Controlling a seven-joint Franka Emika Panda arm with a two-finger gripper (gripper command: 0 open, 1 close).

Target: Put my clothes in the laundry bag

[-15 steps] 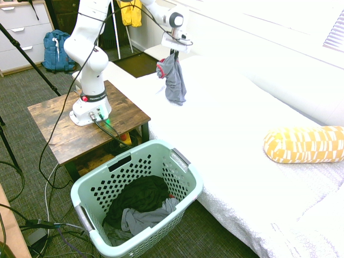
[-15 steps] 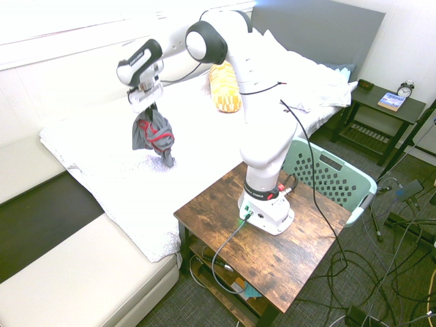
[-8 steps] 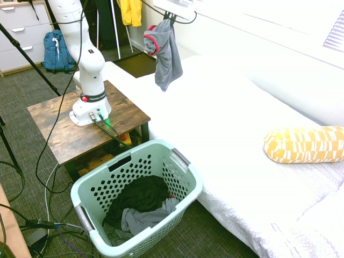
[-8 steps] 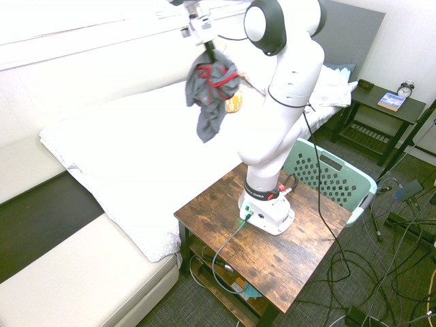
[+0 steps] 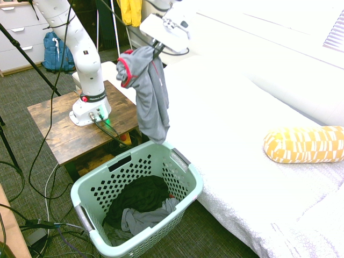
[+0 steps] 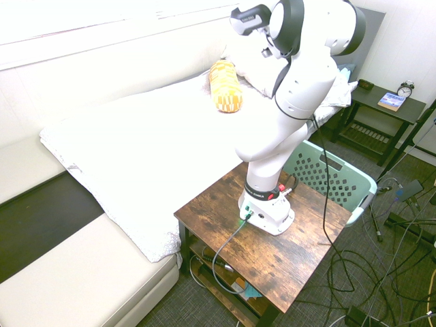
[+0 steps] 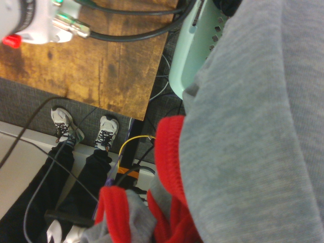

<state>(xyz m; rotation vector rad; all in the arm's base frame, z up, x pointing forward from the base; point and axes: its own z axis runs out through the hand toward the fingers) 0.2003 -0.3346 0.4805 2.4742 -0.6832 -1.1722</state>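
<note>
My clothes, a grey garment with red trim (image 5: 149,88), hang from my gripper (image 5: 158,48), which is shut on the garment's top. The lower end dangles just above the far rim of the mint-green laundry bag (image 5: 184,161), which stands on the floor between the wooden table and the bed. In the wrist view the grey cloth and red trim (image 7: 253,131) fill the right side, with a corner of the laundry bag (image 7: 195,55) beyond. In the second exterior view the arm hides the garment and the gripper; only the laundry bag (image 6: 337,180) shows behind the arm's base.
A black garment (image 5: 141,194) and a plain grey one (image 5: 141,219) lie in the basket. The wooden table (image 5: 62,129) bears the arm. White bed (image 5: 231,123) with a yellow pillow (image 5: 304,144). Blue backpack (image 5: 55,51) far left. A person's shoes (image 7: 105,132) show beside the table.
The arm lifted the garment off the bed, swung it high, then carried it toward the basket; it now hangs over the basket's far rim instead of over the bed.
</note>
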